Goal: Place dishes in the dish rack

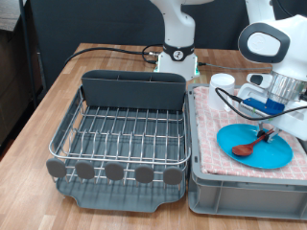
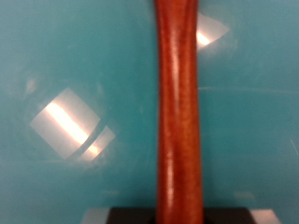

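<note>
spoon: dark-brown wooden spoon (image 1: 254, 145) lies on the plate, bowl toward the exterior view's left, handle running up to the right under the pincer
spoon close-up: in the wrist view the handle (image 2: 177, 112) fills the centre as a glossy reddish-brown bar, blurred, plate surface behind it
pincer: pincer (image 1: 275, 123) sits low over the handle end of the spoon, right at it; fingertips pinching the handle
plate: round flat light-blue plate (image 1: 255, 146) rests on the pink checked cloth (image 1: 213, 125), at the exterior view's right
cup: small white cup (image 1: 222, 82) stands at the far edge of the cloth, apart from the plate
bin: grey bin (image 1: 240, 192) carries the cloth
dish rack: silver wire rack (image 1: 120, 134) on dark grey tray, just beside the bin on the exterior view's left; no dish in it
worktop: wooden worktop (image 1: 58, 91) carries rack and bin
</note>
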Tool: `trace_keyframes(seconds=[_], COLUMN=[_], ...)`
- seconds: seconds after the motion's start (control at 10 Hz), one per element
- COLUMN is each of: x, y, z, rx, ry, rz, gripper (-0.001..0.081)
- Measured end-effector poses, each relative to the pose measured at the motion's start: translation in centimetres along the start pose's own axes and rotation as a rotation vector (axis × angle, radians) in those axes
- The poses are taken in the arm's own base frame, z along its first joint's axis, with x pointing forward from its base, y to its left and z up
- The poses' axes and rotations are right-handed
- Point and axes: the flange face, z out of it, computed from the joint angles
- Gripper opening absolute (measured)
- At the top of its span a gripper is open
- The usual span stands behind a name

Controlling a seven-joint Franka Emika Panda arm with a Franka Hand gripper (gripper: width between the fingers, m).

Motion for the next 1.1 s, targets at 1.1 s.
trace_keyframes(seconds=[1.1], x=[3.7], y=[-2.6], z=[-11.1], rx=[-0.112], ry=[0.011], rz=[0.079], gripper=[0.0095])
